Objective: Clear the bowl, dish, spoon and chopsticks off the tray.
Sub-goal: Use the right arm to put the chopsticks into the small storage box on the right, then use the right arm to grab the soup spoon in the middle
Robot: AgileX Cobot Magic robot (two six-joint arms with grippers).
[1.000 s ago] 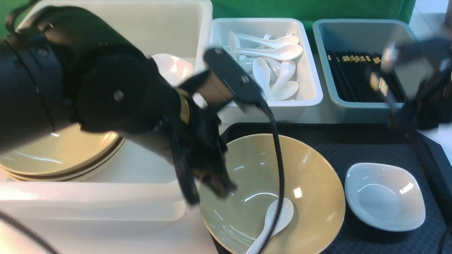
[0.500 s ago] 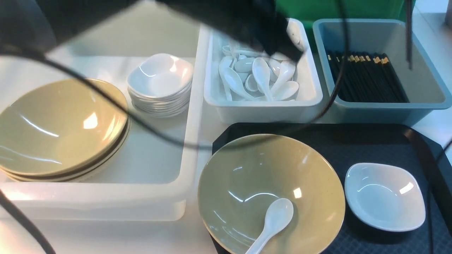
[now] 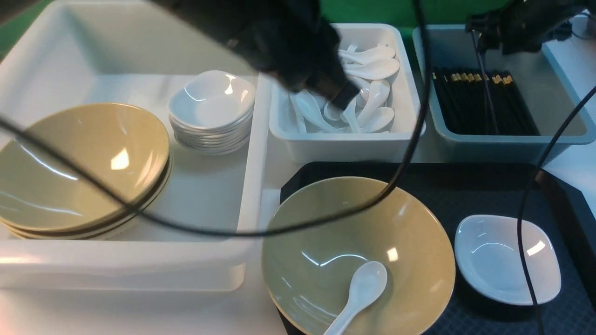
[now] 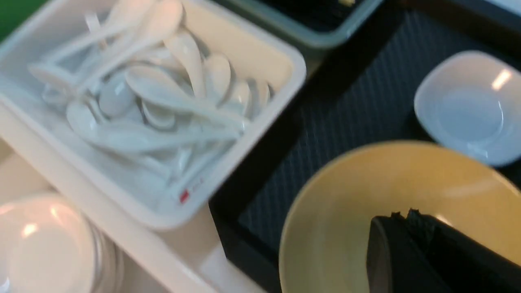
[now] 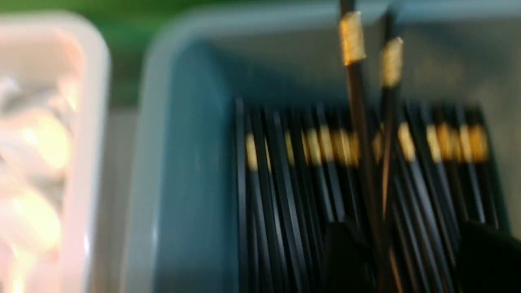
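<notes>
The front view shows the tray on the near right part of the tabletop. The bowl sits at the tray's near left corner, and its rim reaches past the tray's left edge. The dish lies near the tray's right edge, apart from the bowl.

The spoon rests inside the bowl. Its long axis runs from the scoop, in the bowl's middle, to the handle, which points at the near edge and a little left.

Only this view shows the chopsticks as a thin, steep line hanging from the right gripper, off the tray and above the grey-blue bin past its far right corner.

The right wrist view adds what the front view does not. The chopsticks run along the same line as the pairs lying in the bin, and their gold-banded ends stick out beyond the fingertips. The right gripper has its jaws standing apart, wider than the pair, which lies close to one finger. Blur hides whether they touch.

The left wrist view shows the left gripper with its jaws pressed together and nothing between them, above the bowl. In the front view the left gripper shows in front of the white spoon tub.
</notes>
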